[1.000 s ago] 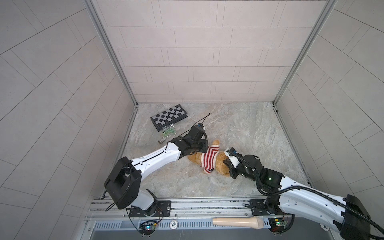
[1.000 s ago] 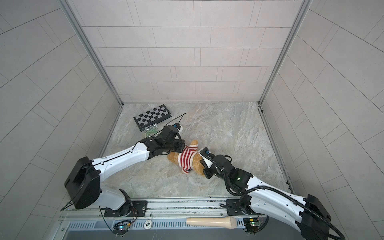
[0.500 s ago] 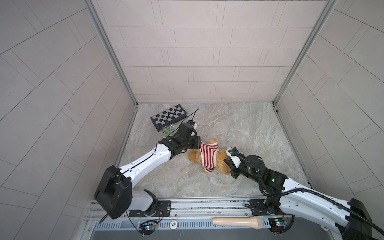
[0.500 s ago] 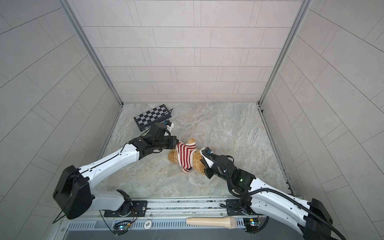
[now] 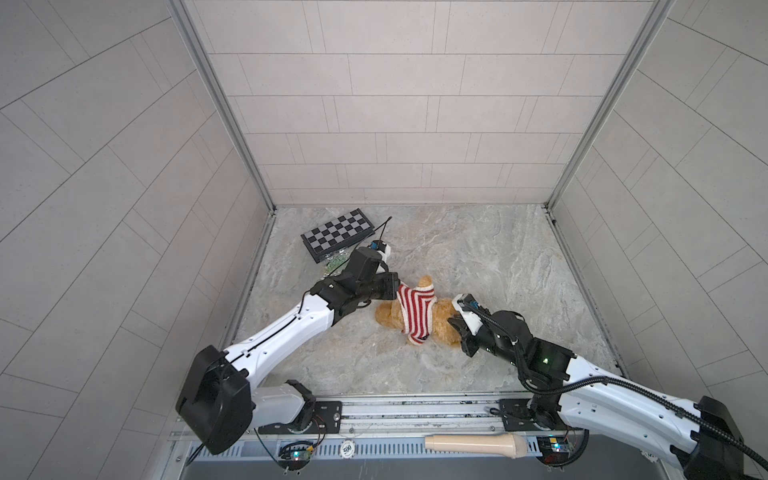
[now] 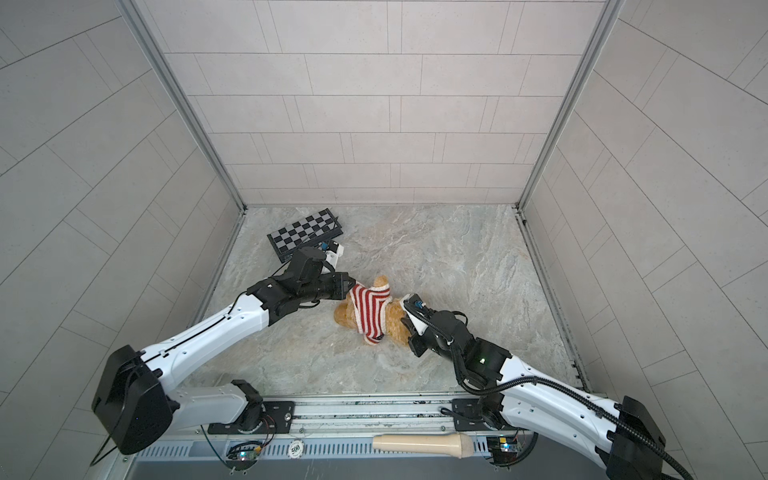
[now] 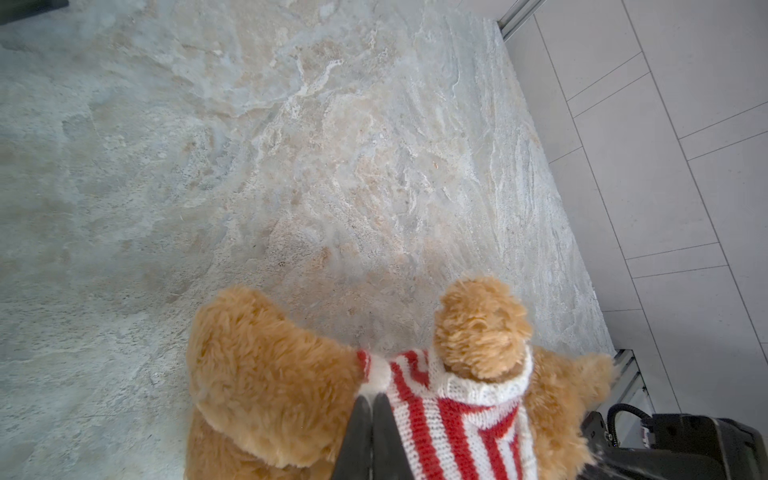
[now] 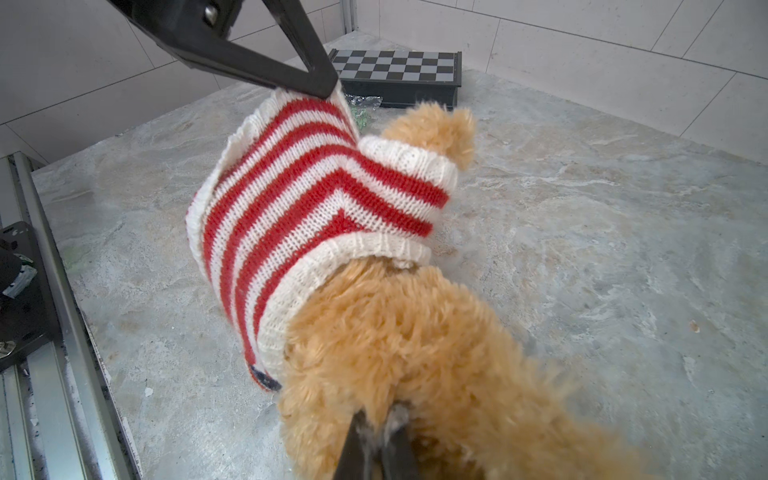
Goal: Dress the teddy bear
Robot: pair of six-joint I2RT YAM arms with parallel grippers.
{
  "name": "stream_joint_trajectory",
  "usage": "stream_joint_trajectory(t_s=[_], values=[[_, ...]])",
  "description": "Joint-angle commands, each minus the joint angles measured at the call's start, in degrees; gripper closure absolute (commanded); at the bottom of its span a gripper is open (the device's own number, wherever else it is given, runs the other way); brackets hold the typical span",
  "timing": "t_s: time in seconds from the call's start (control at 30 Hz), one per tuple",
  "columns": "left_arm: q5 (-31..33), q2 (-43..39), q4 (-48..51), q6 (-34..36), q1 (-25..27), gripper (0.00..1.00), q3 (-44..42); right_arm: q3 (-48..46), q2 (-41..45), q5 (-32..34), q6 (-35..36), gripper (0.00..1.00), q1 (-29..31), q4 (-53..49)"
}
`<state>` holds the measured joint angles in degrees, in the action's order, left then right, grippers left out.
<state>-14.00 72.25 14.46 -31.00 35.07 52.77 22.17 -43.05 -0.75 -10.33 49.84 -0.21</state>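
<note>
Both top views: one teddy bear (image 5: pixel 442 328) lying centrally on the stone tabletop (image 5: pixel 478 257), one striped sweater (image 5: pixel 415 309) around its torso, one chessboard (image 5: pixel 336 230).

Left wrist: left gripper (image 7: pixel 372 401) clenched on the sweater's hem. Risk: the knit slips free or overstretches when pulled.

Right wrist: right gripper (image 8: pixel 380 415) pinching the bear's fur. Risk: this shallow hold pulls loose.

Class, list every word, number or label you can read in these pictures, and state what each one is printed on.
"500": on the round token lying on the front rail.
Dark tag at the striped sweater hem: too blurred to read.
Nothing else is legible.
</note>
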Motion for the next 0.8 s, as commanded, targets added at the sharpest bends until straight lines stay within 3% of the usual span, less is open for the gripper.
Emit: stream_joint_trajectory(t_s=[0.0,0.33,0.57,0.77], values=[[2.36,-1.30,1.43,1.12,-0.99,1.00,-1.33,-0.15,0.99,1.62,0.32,1.00,0.22,0.93],[1.29,-1.19,0.42,0.97,-3.54,1.00,-2.00,-0.89,4.05,2.83,0.08,1.00,0.17,-0.68],[1.82,-0.10,1.54,2.26,1.63,1.00,0.07,-0.14,2.68,2.69,0.15,1.00,0.17,0.88],[3.00,-1.47,2.22,1.81,3.65,0.86,-2.11,1.08,0.61,3.72,-0.04,1.00,0.17,1.62]])
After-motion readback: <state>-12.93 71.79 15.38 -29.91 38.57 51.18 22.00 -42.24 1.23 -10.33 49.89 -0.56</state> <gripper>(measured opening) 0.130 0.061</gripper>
